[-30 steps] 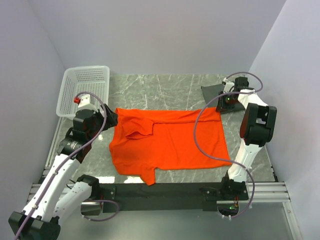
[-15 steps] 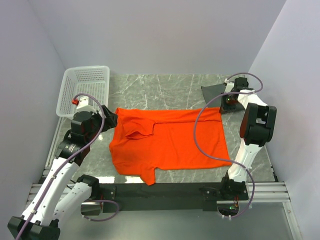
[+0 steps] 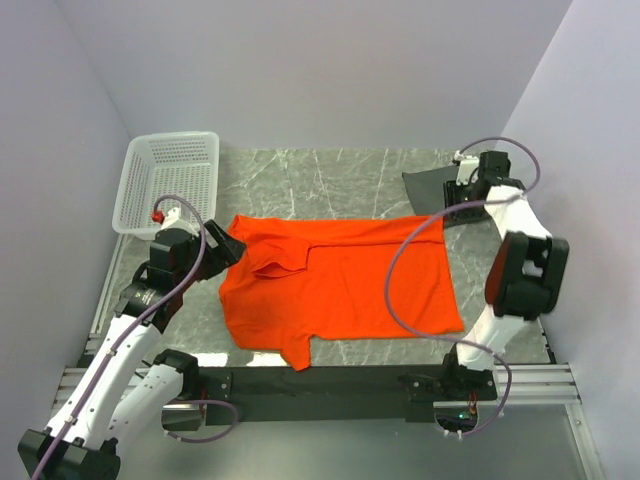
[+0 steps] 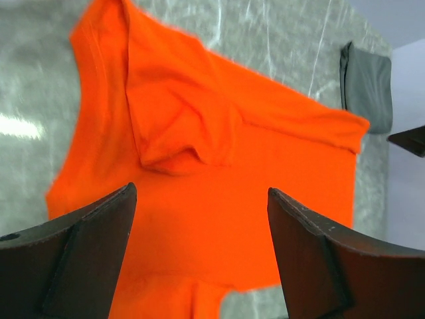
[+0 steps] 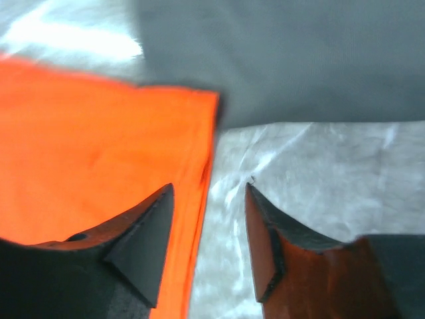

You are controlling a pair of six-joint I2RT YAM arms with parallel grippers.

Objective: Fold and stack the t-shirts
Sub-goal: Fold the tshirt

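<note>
The bright orange t-shirt (image 3: 340,285) lies spread across the middle of the table, with a sleeve folded in over its upper left. The dark grey t-shirt (image 3: 425,188) lies folded at the back right, just beyond the orange one's far right corner. My left gripper (image 3: 225,250) hovers open over the orange shirt's left edge; the left wrist view shows its jaws (image 4: 200,190) wide apart above orange cloth (image 4: 199,166). My right gripper (image 3: 462,195) is open above that far right corner; between its jaws (image 5: 209,187) show the orange hem (image 5: 86,146) and bare table, the grey cloth (image 5: 299,60) just ahead.
A white lattice basket (image 3: 175,136) stands at the back left, close to my left arm. Grey marble tabletop (image 3: 330,180) shows behind the orange shirt. Side walls close in on both sides, and a black rail runs along the near edge.
My right gripper has lifted and drawn back to the right from the orange shirt's corner, its jaws now apart. My left arm has shifted slightly toward the shirt.
</note>
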